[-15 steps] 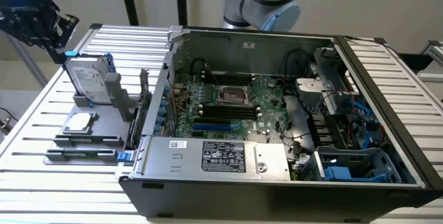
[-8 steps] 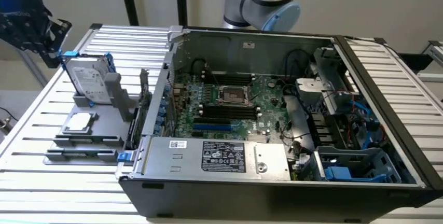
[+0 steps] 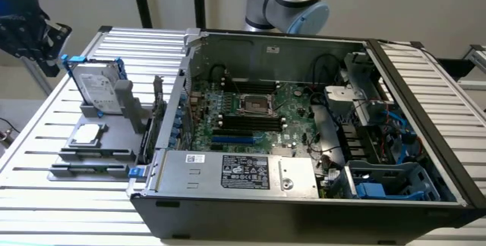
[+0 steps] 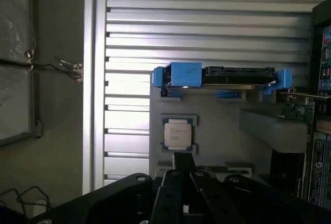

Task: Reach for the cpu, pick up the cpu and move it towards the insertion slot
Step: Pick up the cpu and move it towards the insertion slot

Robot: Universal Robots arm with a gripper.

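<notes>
Your gripper [image 4: 182, 182] is hanging above the slatted metal table [image 4: 207, 27]; it is shut on nothing. The cpu [image 4: 178, 133], flat, square and silver-topped, is lying on a grey holder [image 4: 220, 125] just beside the upright blue-framed hard drive [image 4: 222, 74], well apart from the insertion slot [image 3: 255, 105].

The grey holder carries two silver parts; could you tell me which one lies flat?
The small square silver-topped cpu lies flat; the larger blue-framed silver hard drive stands upright on its edge.
</notes>
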